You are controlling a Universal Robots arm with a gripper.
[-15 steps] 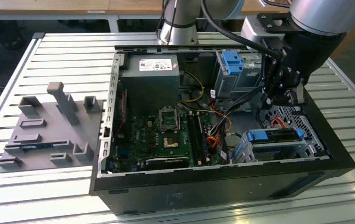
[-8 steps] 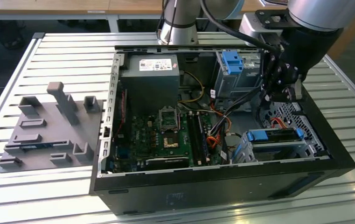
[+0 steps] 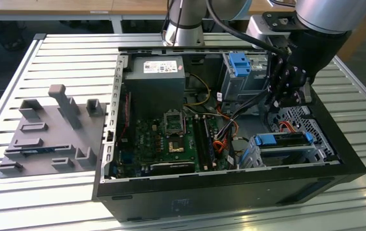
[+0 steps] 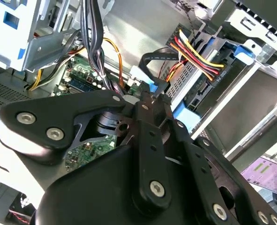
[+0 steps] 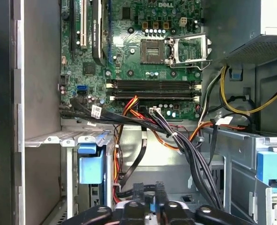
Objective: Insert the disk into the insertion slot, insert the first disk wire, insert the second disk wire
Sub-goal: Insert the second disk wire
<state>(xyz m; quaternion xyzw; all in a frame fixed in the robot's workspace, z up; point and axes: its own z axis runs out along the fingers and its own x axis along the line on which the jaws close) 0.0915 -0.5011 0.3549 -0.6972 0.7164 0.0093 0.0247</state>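
Note:
The disk [image 3: 284, 140], framed by its blue carrier, lies inside the insertion slot [image 3: 319, 150], a perforated metal cage at the case's front corner on the exterior view's right. A black plug with red, yellow and black wires [image 4: 216, 75] sits at the disk's rear edge [image 4: 198, 91]. My gripper [image 4: 150, 96] hangs just above and beside that edge, shut on the blue plug [image 4: 146, 87] of a flat black cable [image 4: 159, 56]. In the first wrist view the gripper [image 5: 148, 200] pinches the same blue plug [image 5: 152, 205], with the carrier's blue end [image 5: 91, 165] close by.
A taller grey bay with a blue latch [image 3: 240, 64] stands behind the arm. A bundle of black cables [image 5: 185, 150] and orange wires cross between motherboard [image 3: 173, 137] and cage. The power supply [image 3: 154, 79] fills the back corner. A grey fixture plate [image 3: 48, 137] lies outside the case.

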